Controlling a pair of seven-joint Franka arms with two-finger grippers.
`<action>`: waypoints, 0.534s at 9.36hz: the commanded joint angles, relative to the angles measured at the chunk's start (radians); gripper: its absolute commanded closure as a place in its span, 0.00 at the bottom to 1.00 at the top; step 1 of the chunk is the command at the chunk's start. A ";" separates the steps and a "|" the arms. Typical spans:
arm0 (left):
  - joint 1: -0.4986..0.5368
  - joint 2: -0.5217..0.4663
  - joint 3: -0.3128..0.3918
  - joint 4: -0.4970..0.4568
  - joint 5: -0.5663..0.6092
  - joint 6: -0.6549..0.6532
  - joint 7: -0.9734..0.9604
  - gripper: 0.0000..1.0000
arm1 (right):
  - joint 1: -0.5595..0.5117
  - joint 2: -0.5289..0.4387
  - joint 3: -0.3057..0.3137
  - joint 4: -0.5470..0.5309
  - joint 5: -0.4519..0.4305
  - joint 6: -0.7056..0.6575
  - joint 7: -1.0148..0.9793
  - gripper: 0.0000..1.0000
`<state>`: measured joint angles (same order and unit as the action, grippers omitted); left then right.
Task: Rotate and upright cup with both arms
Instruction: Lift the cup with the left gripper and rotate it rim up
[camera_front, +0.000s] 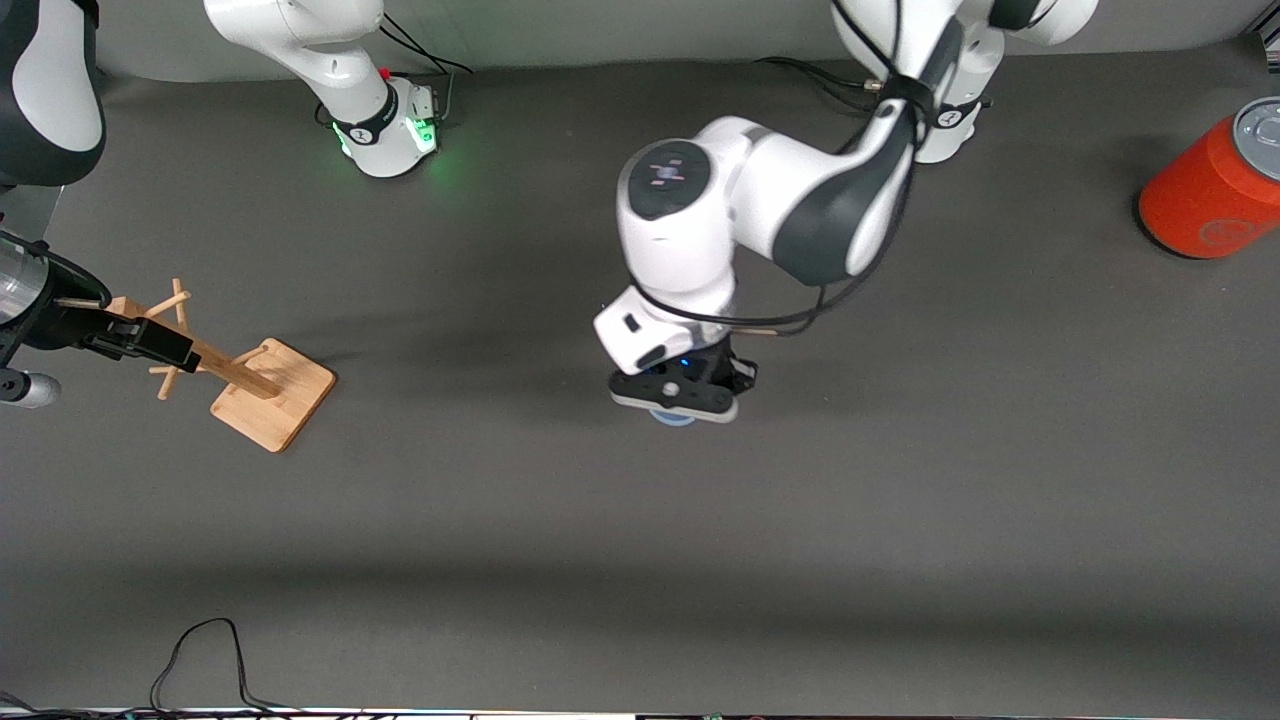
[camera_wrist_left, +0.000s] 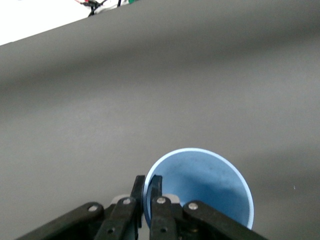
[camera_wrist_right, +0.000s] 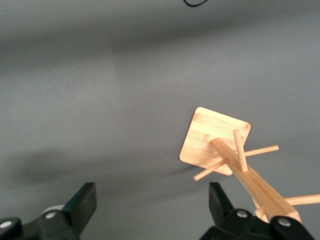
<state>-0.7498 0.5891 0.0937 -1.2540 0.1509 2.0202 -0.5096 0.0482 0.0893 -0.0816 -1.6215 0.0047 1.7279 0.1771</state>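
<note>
One wrist view alone shows the left end effector (camera_wrist_left: 148, 187) pinching the cup's (camera_wrist_left: 210, 190) rim.

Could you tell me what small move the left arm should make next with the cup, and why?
Probably lower the cup slightly toward the table. The left claw is shut on the cup's rim, one finger inside and one outside, so the grip looks made. The right claw waits open above the wooden rack, ready to receive it.

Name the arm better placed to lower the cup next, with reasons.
Left. The left gripper is shut on the cup, pinching its rim at mid-table. The right gripper hangs open over the wooden rack, away from the cup.
</note>
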 joint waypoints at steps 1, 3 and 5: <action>-0.020 -0.127 0.009 -0.394 0.034 0.325 -0.146 1.00 | 0.002 -0.009 -0.004 -0.005 0.020 0.010 -0.018 0.00; -0.014 -0.089 0.024 -0.499 0.219 0.528 -0.323 1.00 | 0.002 -0.013 -0.004 -0.003 0.020 0.007 -0.018 0.00; -0.011 -0.052 0.038 -0.536 0.330 0.619 -0.496 1.00 | 0.002 -0.013 -0.004 -0.001 0.020 0.009 -0.018 0.00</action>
<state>-0.7522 0.5438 0.1167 -1.7548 0.4150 2.5941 -0.8970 0.0482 0.0872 -0.0816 -1.6209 0.0047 1.7282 0.1771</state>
